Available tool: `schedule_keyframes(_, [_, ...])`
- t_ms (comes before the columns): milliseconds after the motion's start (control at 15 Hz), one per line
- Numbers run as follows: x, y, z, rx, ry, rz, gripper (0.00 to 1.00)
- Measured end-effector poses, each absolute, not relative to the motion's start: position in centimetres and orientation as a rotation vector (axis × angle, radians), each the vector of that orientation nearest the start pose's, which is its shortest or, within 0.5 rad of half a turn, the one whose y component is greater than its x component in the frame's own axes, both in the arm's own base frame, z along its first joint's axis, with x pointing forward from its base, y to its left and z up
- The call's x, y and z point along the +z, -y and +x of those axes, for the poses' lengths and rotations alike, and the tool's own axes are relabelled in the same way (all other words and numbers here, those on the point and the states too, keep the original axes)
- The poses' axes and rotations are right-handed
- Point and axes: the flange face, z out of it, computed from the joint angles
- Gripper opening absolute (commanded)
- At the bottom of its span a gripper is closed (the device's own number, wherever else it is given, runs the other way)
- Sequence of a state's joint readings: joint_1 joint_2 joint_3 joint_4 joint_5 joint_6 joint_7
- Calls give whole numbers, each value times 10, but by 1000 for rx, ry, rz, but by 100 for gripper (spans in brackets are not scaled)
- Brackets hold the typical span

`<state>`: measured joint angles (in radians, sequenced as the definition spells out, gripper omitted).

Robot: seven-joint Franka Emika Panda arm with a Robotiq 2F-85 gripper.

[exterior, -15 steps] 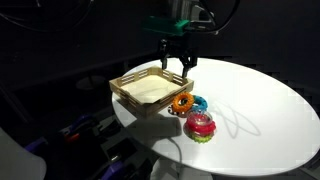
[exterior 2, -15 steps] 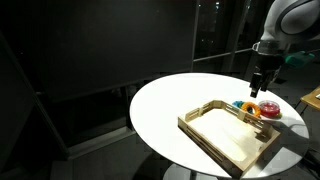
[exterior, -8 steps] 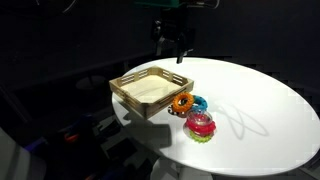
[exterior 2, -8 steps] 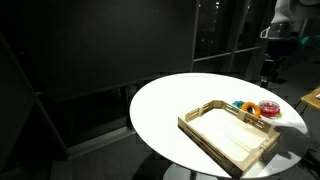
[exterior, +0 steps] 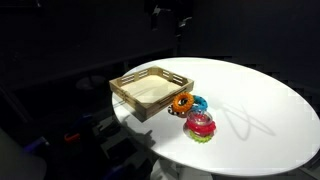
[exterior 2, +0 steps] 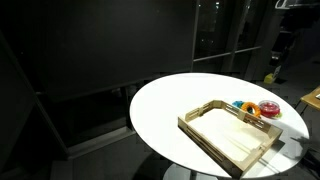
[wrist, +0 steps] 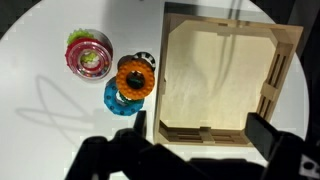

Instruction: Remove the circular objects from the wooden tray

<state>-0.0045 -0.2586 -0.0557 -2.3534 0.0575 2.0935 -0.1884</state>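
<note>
In the wrist view, the pink-and-green ring [wrist: 88,52] is lying farthest left on the white table [wrist: 40,60]. Next to it the orange ring [wrist: 134,77] is resting partly over the teal ring [wrist: 118,100]. The speckled ring [wrist: 146,60] is peeking out at the orange ring's upper right, just beside the wooden tray's [wrist: 285,75] left wall. All four rings are sitting outside the tray, which is holding nothing on its pale bottom.

The gripper [wrist: 203,150] is hanging along the lower edge of this view. Its dark fingers [wrist: 268,133] are spread wide and gripping nothing. The orange and speckled rings are lying above the left finger, well apart from both.

The orange ring is looking doughnut-like, ridged, with a dark hole. The speckled one is smaller, black with white flecks, and mostly hidden.

In an exterior view the orange ring [exterior: 181,101] is sitting just off the middle of the tray's [exterior: 150,88] side wall.
</note>
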Motion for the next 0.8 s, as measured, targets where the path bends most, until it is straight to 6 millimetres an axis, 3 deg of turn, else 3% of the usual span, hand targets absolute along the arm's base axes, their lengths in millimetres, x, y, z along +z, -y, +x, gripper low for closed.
schedule_keyframes(467, [482, 17, 432, -43, 185, -3033, 100])
schedule_keyframes(800, [488, 16, 427, -40, 193, -3030, 100])
